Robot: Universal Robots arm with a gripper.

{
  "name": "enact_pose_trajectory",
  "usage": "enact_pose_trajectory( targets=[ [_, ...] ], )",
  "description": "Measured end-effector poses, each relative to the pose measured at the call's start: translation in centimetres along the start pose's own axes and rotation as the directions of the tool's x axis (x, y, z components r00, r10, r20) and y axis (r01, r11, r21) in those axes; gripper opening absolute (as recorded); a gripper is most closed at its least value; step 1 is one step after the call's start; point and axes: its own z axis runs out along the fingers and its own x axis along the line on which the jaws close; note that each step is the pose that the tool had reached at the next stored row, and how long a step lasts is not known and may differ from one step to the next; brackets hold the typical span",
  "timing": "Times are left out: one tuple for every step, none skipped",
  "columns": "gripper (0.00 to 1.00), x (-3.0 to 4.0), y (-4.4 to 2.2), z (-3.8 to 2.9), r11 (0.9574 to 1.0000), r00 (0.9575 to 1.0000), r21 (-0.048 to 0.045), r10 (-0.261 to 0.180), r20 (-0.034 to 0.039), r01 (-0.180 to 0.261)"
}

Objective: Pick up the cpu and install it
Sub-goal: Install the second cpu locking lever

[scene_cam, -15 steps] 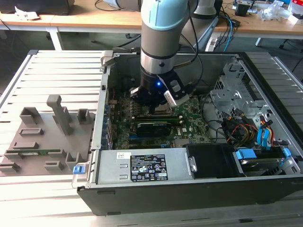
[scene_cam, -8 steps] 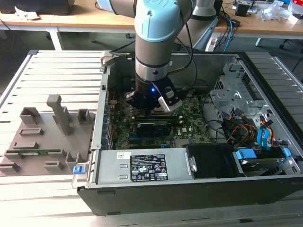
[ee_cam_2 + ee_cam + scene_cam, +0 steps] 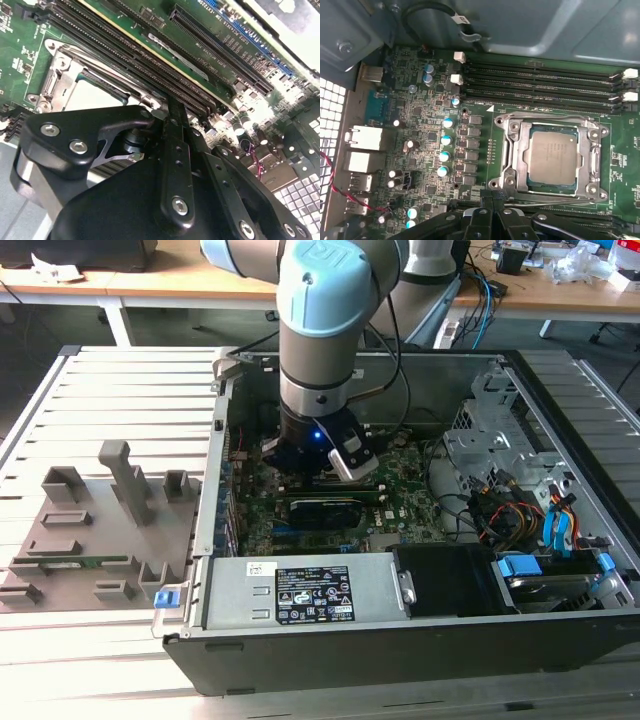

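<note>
The cpu [image 3: 552, 159], a small silvery-grey square chip, lies flat inside the metal-framed socket [image 3: 512, 150] on the green motherboard. In the second wrist view its pale top [image 3: 94, 97] shows partly behind the black gripper body. My gripper [image 3: 493, 200] hovers just beside the socket's edge, its two thin fingers pressed together and shut with nothing between them. Its tip [image 3: 172, 107] is over the memory slots next to the socket. In the exterior view the gripper [image 3: 318, 468] reaches down into the open computer case, above the motherboard.
Black memory slots [image 3: 540, 82] run along the socket's far side. The case holds a power supply [image 3: 310, 595], a drive cage [image 3: 490, 440] and loose cables [image 3: 520, 510]. A grey fixture tray [image 3: 90, 530] lies at the exterior view's left.
</note>
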Motion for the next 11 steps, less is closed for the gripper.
enact_pose_trajectory(
  targets=[
    [0.11,0.01,-0.01,0.04,1.0,1.0,0.0,-0.001,-0.0002,0.001],
    [0.11,0.01,-0.01,0.07,1.0,1.0,0.0,-0.003,-0.0005,0.003],
    [0.11,0.03,0.0,0.12,1.0,1.0,0.0001,-0.009,-0.0014,0.009],
    [0.11,0.03,0.02,0.15,0.9999,0.9999,0.0,-0.013,-0.0019,0.013],
    [0.11,0.03,0.07,0.18,0.9998,0.9998,-0.0008,-0.019,-0.0024,0.019],
    [0.11,0.02,0.2,0.29,0.9996,0.9995,-0.0024,-0.03,-0.0038,0.03],
    [0.11,0.01,0.26,0.33,0.9994,0.9994,-0.0028,-0.034,-0.0044,0.034],
    [0.11,0.01,0.3,0.37,0.9993,0.9993,-0.0035,-0.037,-0.005,0.037],
    [0.11,0.0,0.34,0.42,0.9991,0.9991,-0.0047,-0.041,-0.0052,0.041],
    [0.11,0.0,0.37,0.45,0.999,0.999,-0.0057,-0.044,-0.0055,0.044],
    [0.11,-0.01,0.45,0.52,0.9986,0.9986,-0.0087,-0.052,-0.006,0.052]
  ],
)
